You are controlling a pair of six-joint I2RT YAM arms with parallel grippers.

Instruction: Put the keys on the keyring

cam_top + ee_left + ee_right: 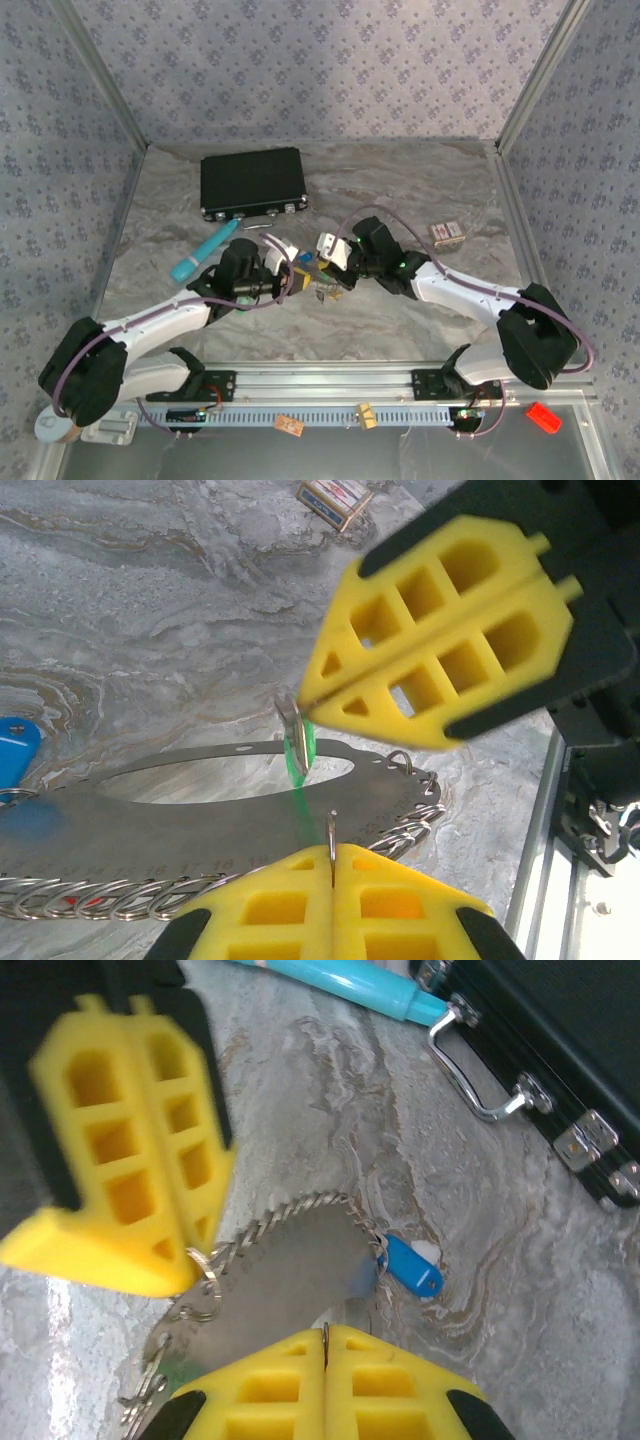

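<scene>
Left claw (332, 858): fully closed, pinching a thin metal edge at its tips, which I read as part of the keyring (200, 810). The keyring is held up well over the surface (150, 600) between the two claws, mid-surface, with a row of small metal rings along its edge. A blue key (12, 748) sits at the ring's far-left end, hanging off the surface. The green key (300, 750) is held tilted, right at the ring's upper band. Right claw (312, 695): also fully closed, pinching the green key at its very tips.

Risks:
- The green key is held only by the tip, so it may twist or pop out if it is pushed against the ring.
- The left claw's hold on the ring is equally thin, so the ring may swing or slip free under side load.
- The small rings along the keyring's edge may snag a claw tip.
- The claws are nearly touching, so they may collide on any correction.
- Whether the green key is threaded yet: can't tell.

Counts:
- 1 teal tube (203, 252)
- 1 black case (252, 183)
- 2 claws
- 1 keyring
- 1 row of small rings on the keyring
- 2 keys clearly seen (blue, green); the rest of the cluster is too small to count in the top view
- 1 small box (447, 233)
</scene>
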